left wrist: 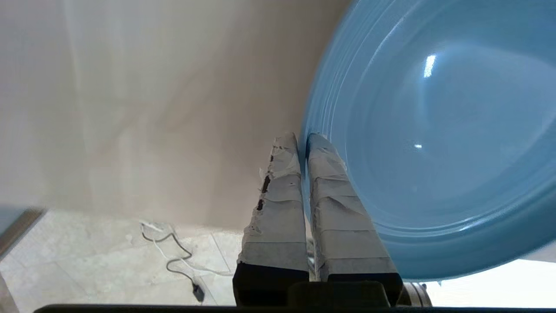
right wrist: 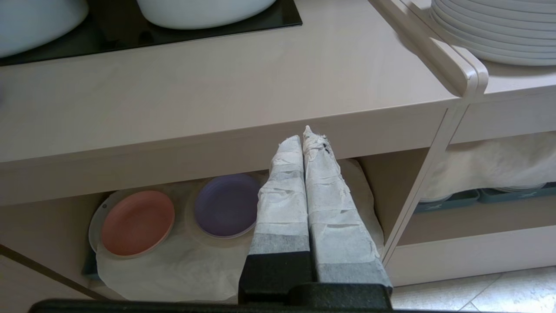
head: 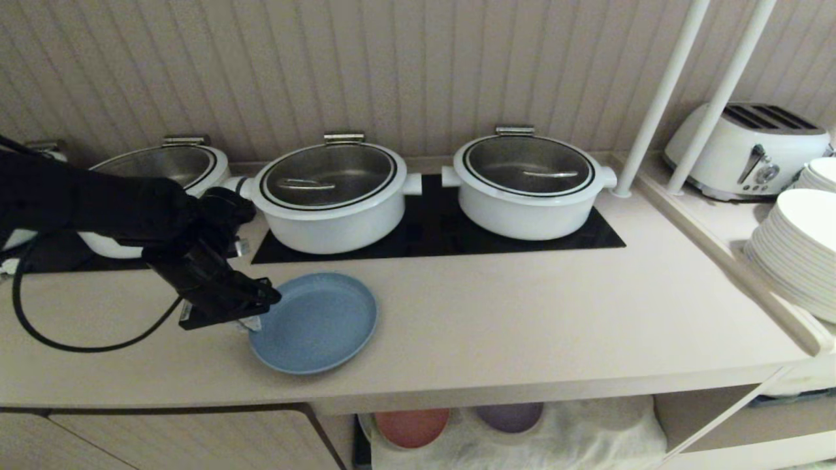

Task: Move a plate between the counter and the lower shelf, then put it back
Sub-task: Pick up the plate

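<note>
White-taped fingers (left wrist: 278,191) of the left tool (head: 251,321) are clamped on the near-left rim of the plate (head: 317,323), the black arm reaching in from the left and angling down. The light-blue plate is at the counter (head: 522,313), in front of the white pots (head: 330,196). The right tool (right wrist: 302,139), fingers pressed together and empty, hangs before the lower shelf (right wrist: 182,261).

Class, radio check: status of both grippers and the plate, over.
Left gripper shut on plate rim, over counter. Right gripper shut, empty, facing lower shelf. Nothing in the way.
</note>
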Controlling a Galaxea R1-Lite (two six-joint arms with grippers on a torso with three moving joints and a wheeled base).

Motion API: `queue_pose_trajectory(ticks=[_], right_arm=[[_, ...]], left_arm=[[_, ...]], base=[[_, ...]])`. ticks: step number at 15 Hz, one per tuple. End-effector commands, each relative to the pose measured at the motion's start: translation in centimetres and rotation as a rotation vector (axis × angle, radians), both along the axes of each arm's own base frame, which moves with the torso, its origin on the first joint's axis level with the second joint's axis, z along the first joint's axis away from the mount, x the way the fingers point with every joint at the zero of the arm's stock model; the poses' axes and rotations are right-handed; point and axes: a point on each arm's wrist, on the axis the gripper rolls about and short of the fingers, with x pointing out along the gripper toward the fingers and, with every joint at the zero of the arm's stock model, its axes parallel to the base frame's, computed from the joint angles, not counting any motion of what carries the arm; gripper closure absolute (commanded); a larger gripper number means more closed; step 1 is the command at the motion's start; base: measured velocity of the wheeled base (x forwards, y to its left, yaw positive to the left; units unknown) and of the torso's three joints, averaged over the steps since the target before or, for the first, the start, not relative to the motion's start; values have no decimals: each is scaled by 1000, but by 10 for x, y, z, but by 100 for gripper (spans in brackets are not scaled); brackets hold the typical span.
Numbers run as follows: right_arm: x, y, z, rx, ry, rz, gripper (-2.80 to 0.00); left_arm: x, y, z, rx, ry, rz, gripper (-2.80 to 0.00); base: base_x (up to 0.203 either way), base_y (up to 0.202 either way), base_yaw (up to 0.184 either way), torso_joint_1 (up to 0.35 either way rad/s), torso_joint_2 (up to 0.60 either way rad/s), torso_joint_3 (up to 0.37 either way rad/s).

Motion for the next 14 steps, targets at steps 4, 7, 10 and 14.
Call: queue_pose_trajectory(ticks=[4,7,10,14], right_arm=[[0,0,0,0,1,0,0],[0,0,0,0,0,0,0],[0,0,0,0,0,0,0],[0,0,0,0,0,0,0]], left_arm=[[-24,-1,12,-44,-2,52,0],[-36,0,14,-72,11,57,0],[-40,-1,16,-118,14,102,0],[-42,-1,15,-135,25,123,0]], base=[[0,0,0,0,0,0],[0,0,0,0,0,0],[0,0,0,0,0,0],[0,0,0,0,0,0]])
